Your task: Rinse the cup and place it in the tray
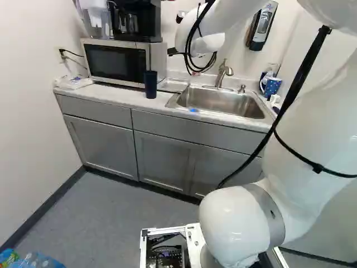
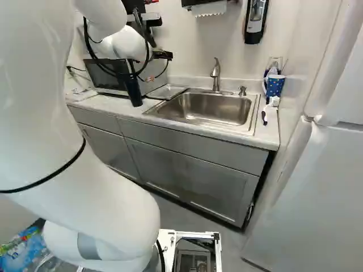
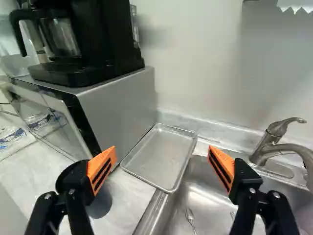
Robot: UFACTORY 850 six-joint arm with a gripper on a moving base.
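"Which step?"
"Fetching the tumbler (image 1: 150, 84), I'd judge. It's upright on the tabletop (image 1: 118, 95), before the microwave (image 3: 124, 105); the gripper (image 3: 161, 160) is wide open, empty."
"Next?"
"Center over the tumbler, grip, then head for the faucet (image 3: 270, 145). Mind the microwave's corner and the tray's (image 3: 161, 152) raised rim; the tabletop's front side looks roomier."

Left base view: microwave (image 1: 114, 61) sat on bench (image 1: 124, 97), upper left, coffee maker (image 1: 146, 22) atop; cup (image 1: 150, 85) before microwave's right end; tray (image 3: 161, 154) lay between microwave and sink (image 1: 223, 102), upper centre.
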